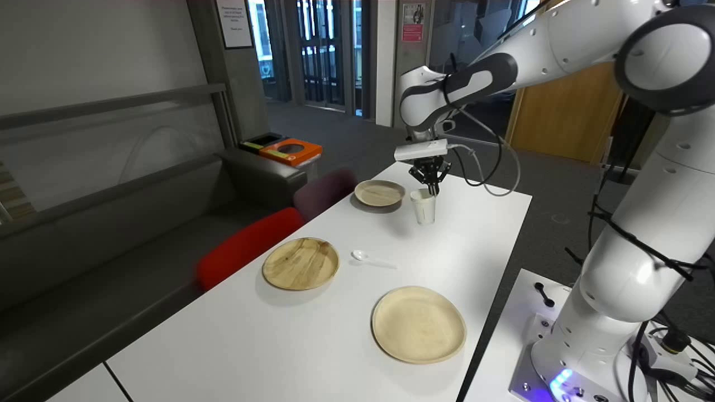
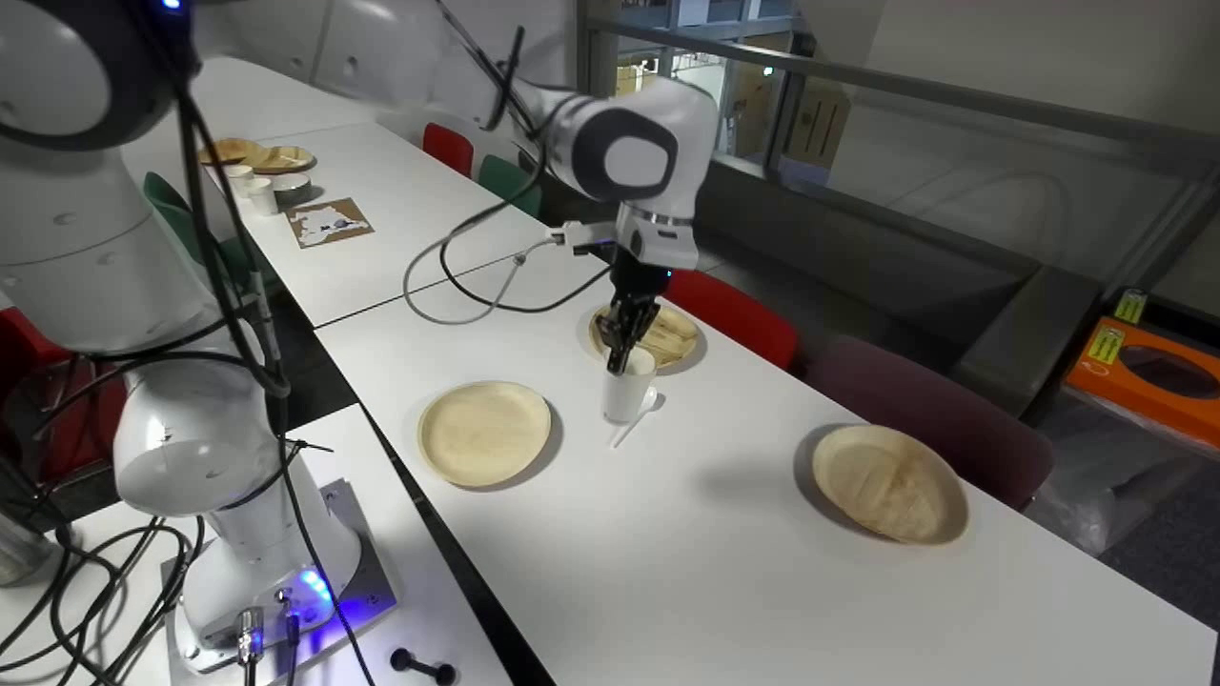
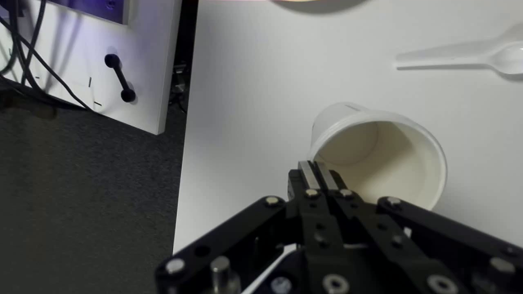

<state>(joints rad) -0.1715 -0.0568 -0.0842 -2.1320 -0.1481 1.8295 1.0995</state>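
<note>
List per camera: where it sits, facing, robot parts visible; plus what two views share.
An exterior view: raised; looks down along the table to glass doors; arm, base, gripper right of centre.
An exterior view: raised; looks down toward a farther table; arm and base left, gripper near centre.
Wrist view: on the wrist; looks down past the gripper's fingers into the white cup they grip.
Both exterior views share the white cup and sofa, facing roughly opposite ways.

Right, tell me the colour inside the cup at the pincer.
The inside of the cup is cream, partly shadowed; the wrist view shows it best.
</note>
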